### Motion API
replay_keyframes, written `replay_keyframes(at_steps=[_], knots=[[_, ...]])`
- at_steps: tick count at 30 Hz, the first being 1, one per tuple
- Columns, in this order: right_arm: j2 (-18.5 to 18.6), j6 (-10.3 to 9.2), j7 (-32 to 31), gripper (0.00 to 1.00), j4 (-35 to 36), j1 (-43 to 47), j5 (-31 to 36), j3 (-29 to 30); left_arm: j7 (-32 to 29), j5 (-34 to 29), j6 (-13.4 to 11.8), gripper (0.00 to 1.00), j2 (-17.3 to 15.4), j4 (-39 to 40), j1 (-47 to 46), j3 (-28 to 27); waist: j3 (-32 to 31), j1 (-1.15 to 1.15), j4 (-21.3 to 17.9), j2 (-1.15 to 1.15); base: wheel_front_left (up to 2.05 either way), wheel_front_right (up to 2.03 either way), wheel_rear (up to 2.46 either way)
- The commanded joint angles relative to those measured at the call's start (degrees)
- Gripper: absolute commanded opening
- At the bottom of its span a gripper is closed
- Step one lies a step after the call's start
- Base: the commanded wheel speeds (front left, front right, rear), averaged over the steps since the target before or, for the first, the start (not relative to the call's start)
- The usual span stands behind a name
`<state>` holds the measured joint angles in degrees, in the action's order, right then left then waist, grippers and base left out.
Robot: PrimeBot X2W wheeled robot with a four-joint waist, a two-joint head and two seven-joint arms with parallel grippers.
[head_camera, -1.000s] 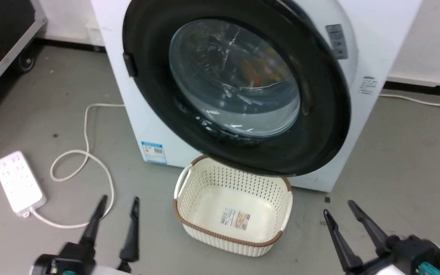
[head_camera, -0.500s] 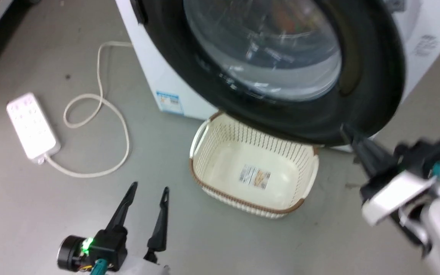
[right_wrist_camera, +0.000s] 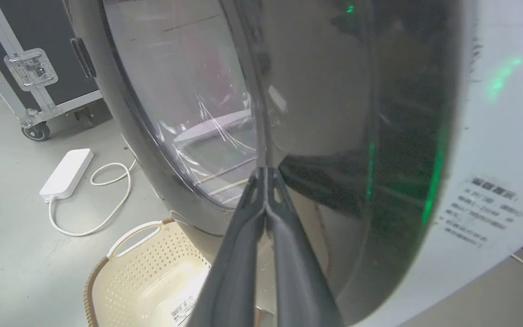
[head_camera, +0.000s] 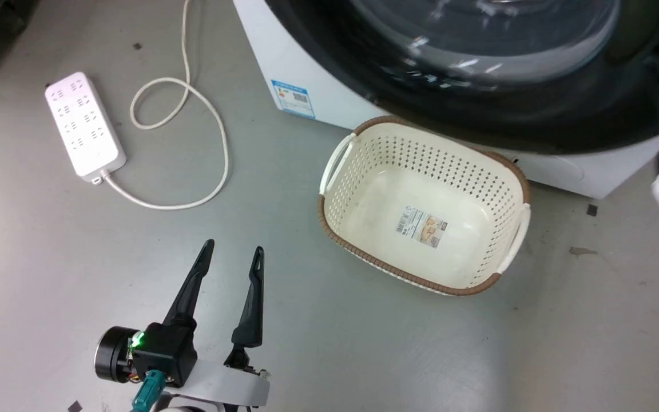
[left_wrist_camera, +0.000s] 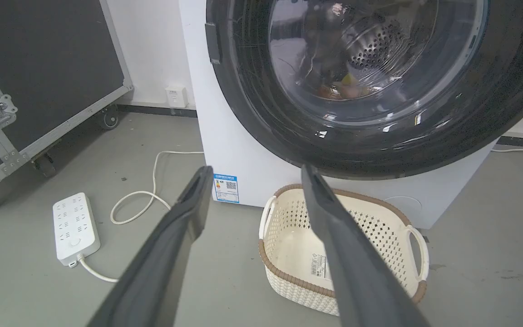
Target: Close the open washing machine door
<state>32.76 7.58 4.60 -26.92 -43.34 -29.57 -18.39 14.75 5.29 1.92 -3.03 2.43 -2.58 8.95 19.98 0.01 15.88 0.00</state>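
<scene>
Head view has tipped down and closer since a second ago, which is camera motion. The real change is your right arm, moved from 4 o'clock to the washing machine door [head_camera: 449, 117] at 2 o'clock. Right wrist view puts the right gripper [right_wrist_camera: 265, 171], fingers pinched together on nothing, at the door's dark rim; you cannot confirm contact. The door stands ajar from the washing machine [head_camera: 329, 97], so a push looks imminent. Left gripper [head_camera: 234, 247] idles wide at 7 o'clock. The basket [head_camera: 364, 258] sits just under the door's lower edge, and the floor [head_camera: 592, 320] at 4 o'clock gives room.
</scene>
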Motion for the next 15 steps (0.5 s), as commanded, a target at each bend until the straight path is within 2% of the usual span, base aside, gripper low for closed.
replay_keyframes(at_steps=[1, 9, 15], knots=[[1.2, -0.09, -0.2, 0.00, -2.1, -2.5, -0.8, 0.9, 0.2, 0.2, -0.4, 1.00, 0.1, 0.5, -1.0, 0.4, 0.6, -0.01, 0.5, 0.00, 0.00, 0.00, 0.00], [2.0, -0.09, 0.5, 0.00, -10.5, -8.5, -0.6, 3.5, 0.2, 1.2, -1.2, 1.00, 0.1, 0.6, -1.5, 1.4, 1.4, -0.01, 0.8, 0.00, 0.00, 0.00, 0.00], [1.1, -0.09, 2.8, 0.00, -13.1, -9.0, -0.5, 2.7, 0.2, 1.7, -1.5, 1.00, 0.1, 0.5, -1.6, 0.9, 0.4, -0.01, 0.1, 0.00, 0.00, 0.00, 0.00]])
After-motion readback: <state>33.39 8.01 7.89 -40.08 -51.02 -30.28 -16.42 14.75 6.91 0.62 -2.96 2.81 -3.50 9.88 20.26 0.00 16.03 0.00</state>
